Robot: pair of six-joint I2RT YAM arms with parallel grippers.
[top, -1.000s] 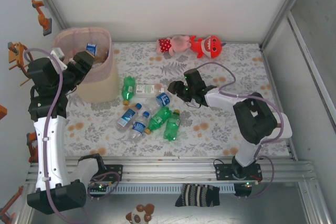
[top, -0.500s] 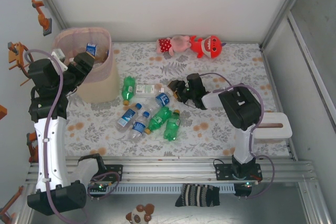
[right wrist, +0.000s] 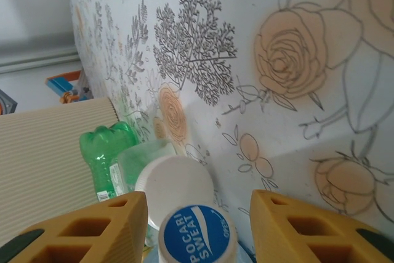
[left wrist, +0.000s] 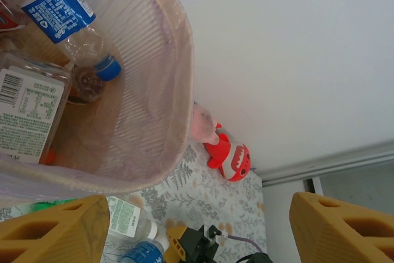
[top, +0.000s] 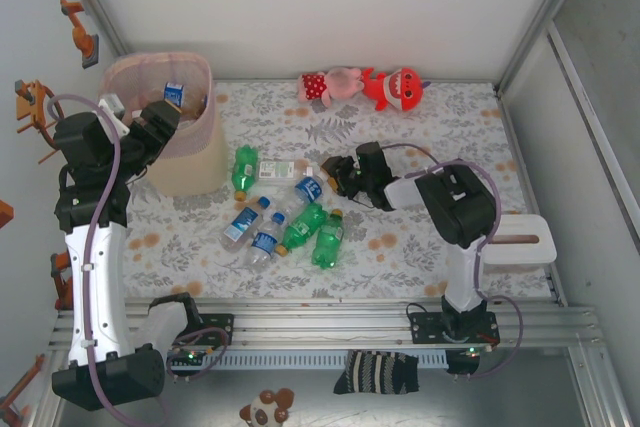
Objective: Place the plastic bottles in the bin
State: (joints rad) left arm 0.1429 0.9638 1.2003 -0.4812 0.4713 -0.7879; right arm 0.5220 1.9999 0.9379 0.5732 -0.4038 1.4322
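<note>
The pink bin [top: 196,140] stands at the far left with bottles inside: a clear blue-labelled one [left wrist: 58,10] and a white-labelled one [left wrist: 28,115]. My left gripper [top: 160,121] hovers over its near rim, open and empty [left wrist: 197,232]. Several plastic bottles lie mid-table: green ones [top: 244,167] [top: 328,239] and blue-labelled ones [top: 240,224] [top: 266,237]. My right gripper [top: 338,175] is low beside a blue-labelled bottle [top: 308,188]. Its yellow fingers [right wrist: 86,229] flank that bottle's blue cap [right wrist: 198,234] with gaps on both sides, so the right gripper [right wrist: 198,200] is open. A white cap [right wrist: 174,183] lies just behind.
A pink plush [top: 330,85] and a red plush [top: 392,87] lie at the table's far edge. Walls close off the back and right. A white block [top: 515,240] sits by the right wall. Bare flowered cloth [top: 440,127] stretches to the right.
My right arm folded in and its gripper slid slightly left and down onto the blue-capped bottle, with the fingers narrowing. The left arm has not moved.
</note>
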